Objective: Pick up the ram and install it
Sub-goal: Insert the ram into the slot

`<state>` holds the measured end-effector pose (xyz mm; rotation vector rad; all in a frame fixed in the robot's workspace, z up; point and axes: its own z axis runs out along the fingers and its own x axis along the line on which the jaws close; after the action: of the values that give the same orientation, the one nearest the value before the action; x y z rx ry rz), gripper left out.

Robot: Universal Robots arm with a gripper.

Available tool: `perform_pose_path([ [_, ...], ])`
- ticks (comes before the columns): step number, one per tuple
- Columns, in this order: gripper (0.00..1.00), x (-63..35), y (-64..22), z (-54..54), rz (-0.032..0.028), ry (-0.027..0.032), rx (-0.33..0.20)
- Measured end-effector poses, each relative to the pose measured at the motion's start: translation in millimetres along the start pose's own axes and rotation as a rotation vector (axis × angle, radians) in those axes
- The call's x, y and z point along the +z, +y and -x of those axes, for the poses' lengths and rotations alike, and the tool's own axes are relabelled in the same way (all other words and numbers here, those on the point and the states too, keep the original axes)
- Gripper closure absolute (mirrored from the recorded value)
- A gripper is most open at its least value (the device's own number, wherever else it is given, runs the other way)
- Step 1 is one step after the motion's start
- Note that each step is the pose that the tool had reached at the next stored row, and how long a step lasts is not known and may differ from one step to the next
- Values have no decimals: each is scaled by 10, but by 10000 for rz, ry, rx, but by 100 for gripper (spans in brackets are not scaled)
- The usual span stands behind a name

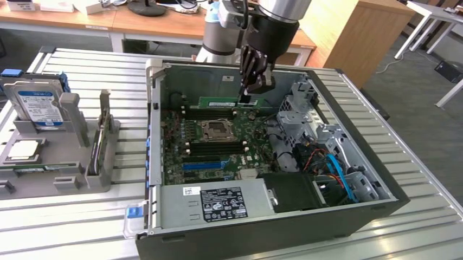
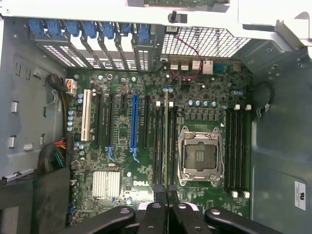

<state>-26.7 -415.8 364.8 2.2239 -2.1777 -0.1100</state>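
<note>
We see a green ram (image 1: 218,101), a darker green motherboard (image 2: 195,95) with one bright blue slot (image 2: 135,122), and black fingers (image 2: 155,217). The worktop (image 1: 412,216) is silver and ribbed in stripes — the hard-drive label (image 1: 36,104) is blue and white.

The arm (image 1: 278,11) runs out past the exterior view's upper edge. The gripper (image 1: 248,97) covers one end of the ram (image 1: 217,101), and whether the ram sits in a slot beneath the gripper cannot be told. The power supply label (image 1: 220,203), well away from the gripper, is too small to read. The wrist view's edge cuts off the gripper's fingers (image 2: 155,214).
</note>
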Motion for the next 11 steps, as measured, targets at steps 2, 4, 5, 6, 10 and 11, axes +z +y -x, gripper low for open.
perform_pose_path([
  [2,88,2,0,0,0,0,-1],
  [4,88,5,-1,0,-1,-1,-1],
  [5,88,7,-1,0,0,0,-1],
  [6,88,8,-1,0,0,0,-1],
  [10,88,27,-2,-1,-1,-2,-1],
  [11,88,36,-3,-1,-1,-1,-1],
])
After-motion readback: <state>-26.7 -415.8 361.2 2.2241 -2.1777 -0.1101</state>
